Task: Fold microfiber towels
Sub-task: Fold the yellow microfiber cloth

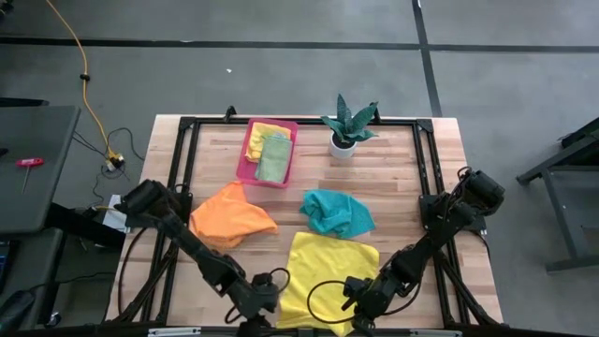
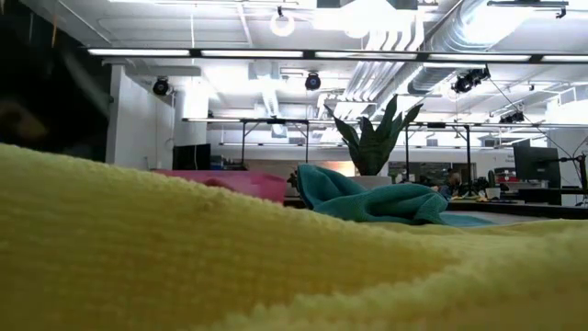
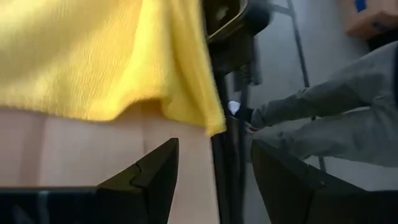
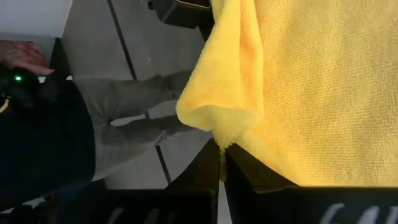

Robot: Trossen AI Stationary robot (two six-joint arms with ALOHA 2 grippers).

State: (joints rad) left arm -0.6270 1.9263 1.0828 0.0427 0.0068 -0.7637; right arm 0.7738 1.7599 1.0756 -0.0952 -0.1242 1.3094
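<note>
A yellow microfiber towel (image 1: 328, 270) lies spread at the table's near middle and fills the foreground of the low view (image 2: 230, 248). My right gripper (image 4: 222, 163) is shut on its near right corner. My left gripper (image 3: 214, 171) stands open at the near left corner (image 3: 210, 124), which lies just ahead of the fingers and clear of them. An orange towel (image 1: 230, 215) and a teal towel (image 1: 335, 213) lie crumpled farther back. Another yellow towel (image 1: 267, 133) and a light green one (image 1: 274, 157) lie in the pink tray (image 1: 245, 154). My right gripper pinches the yellow towel's near right corner (image 4: 219, 132) between its two fingers. The cloth there is bunched into a small fold. The fingers come slanting down from the table's near right. The rest of the towel lies flat on the table.
A potted plant (image 1: 347, 126) stands at the back, right of the tray. A black frame (image 1: 419, 150) runs round the tabletop. Beyond the near edge a person in grey trousers (image 3: 336, 112) and a dark sleeve (image 4: 43, 143) shows in the wrist views.
</note>
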